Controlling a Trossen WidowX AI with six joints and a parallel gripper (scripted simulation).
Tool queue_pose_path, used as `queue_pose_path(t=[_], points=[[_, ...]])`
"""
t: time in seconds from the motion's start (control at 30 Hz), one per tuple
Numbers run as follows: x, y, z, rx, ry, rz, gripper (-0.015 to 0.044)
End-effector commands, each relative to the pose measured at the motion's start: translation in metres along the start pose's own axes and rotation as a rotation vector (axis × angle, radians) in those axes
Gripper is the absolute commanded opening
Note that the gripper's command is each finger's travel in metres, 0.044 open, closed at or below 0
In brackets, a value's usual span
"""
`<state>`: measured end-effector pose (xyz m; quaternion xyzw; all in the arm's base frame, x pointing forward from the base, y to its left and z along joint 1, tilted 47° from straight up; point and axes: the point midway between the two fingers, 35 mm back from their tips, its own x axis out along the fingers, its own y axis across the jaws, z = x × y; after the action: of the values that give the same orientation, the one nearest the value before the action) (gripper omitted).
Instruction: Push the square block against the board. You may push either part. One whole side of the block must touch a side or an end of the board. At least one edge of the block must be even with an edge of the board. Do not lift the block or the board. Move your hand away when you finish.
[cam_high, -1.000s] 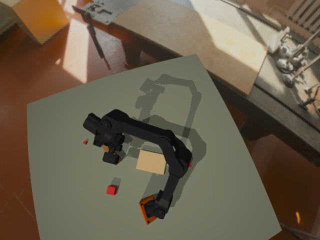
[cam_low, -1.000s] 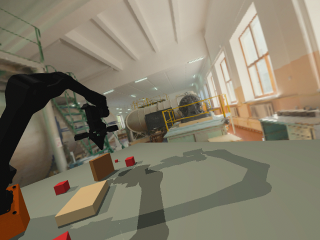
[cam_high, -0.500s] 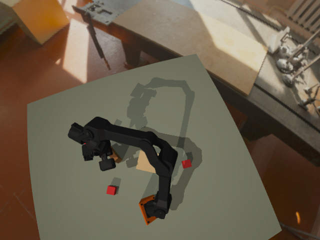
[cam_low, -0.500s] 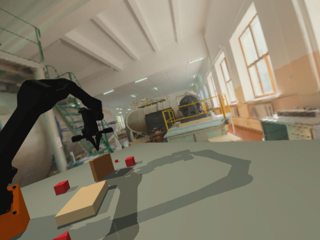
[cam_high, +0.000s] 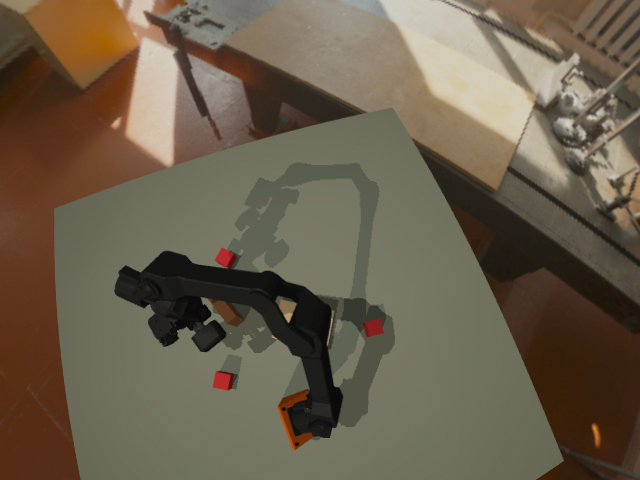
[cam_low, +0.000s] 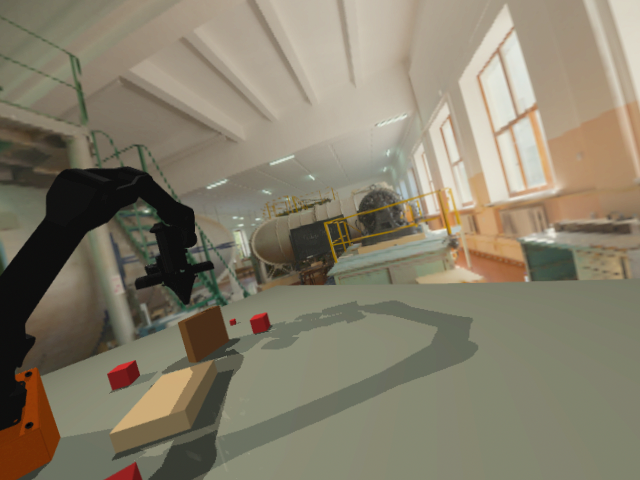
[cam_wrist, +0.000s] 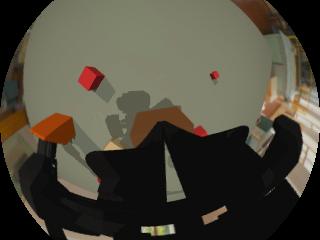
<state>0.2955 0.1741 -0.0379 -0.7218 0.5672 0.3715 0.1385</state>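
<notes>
The square block (cam_high: 227, 311) (cam_low: 206, 333) (cam_wrist: 154, 120) is brown and stands upright on a narrow side; the arm partly covers it in the top view. The board (cam_high: 285, 307) (cam_low: 165, 403) (cam_wrist: 115, 145) is pale tan and lies flat, largely hidden under the arm in the top view. A strip of table shows between block and board there, so they are apart. My gripper (cam_low: 186, 303) (cam_wrist: 161, 125) is shut and empty. Its tips hang above the table, near the block's top in the exterior view and overlapping it in the wrist view. Contact is not visible.
Red cubes lie around: one (cam_high: 225, 257) (cam_low: 260, 322) behind the block, one (cam_high: 223, 380) (cam_low: 124, 374) towards my base, and one (cam_high: 373, 327) beyond the board. A tiny red cube (cam_low: 232, 321) is farther off. My orange base (cam_high: 294, 397) (cam_low: 31, 446) stands near the board.
</notes>
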Motion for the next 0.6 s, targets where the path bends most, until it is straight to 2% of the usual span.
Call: queue_pose_path(t=[0.0, 0.13, 0.57], points=[[0.003, -0.002, 0.003, -0.020, -0.004, -0.002, 0.0000], [0.047, -0.002, 0.002, -0.020, -0.003, -0.002, 0.0000], [0.049, -0.003, -0.008, -0.020, -0.003, -0.002, 0.0000]])
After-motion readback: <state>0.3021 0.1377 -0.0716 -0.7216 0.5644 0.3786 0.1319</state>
